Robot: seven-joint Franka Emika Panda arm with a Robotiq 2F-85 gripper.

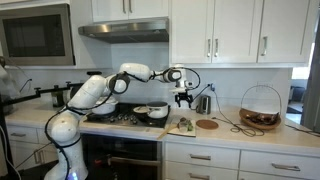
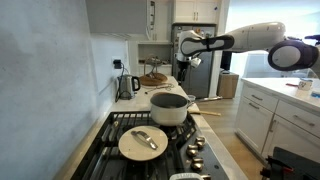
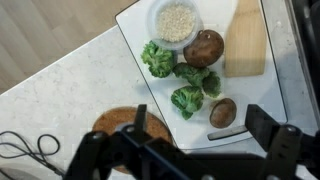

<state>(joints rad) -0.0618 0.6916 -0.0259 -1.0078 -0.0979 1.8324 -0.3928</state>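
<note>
My gripper (image 3: pixel 200 125) hangs open above a white cutting board (image 3: pixel 262 90), with nothing between its fingers. On the board lie broccoli florets (image 3: pixel 187 98), a small brown mushroom (image 3: pixel 223 112) and a bigger one (image 3: pixel 204 47), a bowl of pale grains (image 3: pixel 176 20) and a wooden spatula. A round cork trivet (image 3: pixel 118 122) sits on the counter beside the board, partly hidden by a finger (image 3: pixel 140 118). In both exterior views the gripper (image 1: pixel 183 97) (image 2: pixel 185 62) is well above the counter, right of the stove in the first.
A white pot (image 1: pixel 153 112) (image 2: pixel 170 108) stands on the stove and a lid (image 2: pixel 143 142) lies on a front burner. A kettle (image 1: pixel 203 103) and a brown basket (image 1: pixel 260 108) stand further along the counter. A black cable (image 3: pixel 25 148) lies on the counter.
</note>
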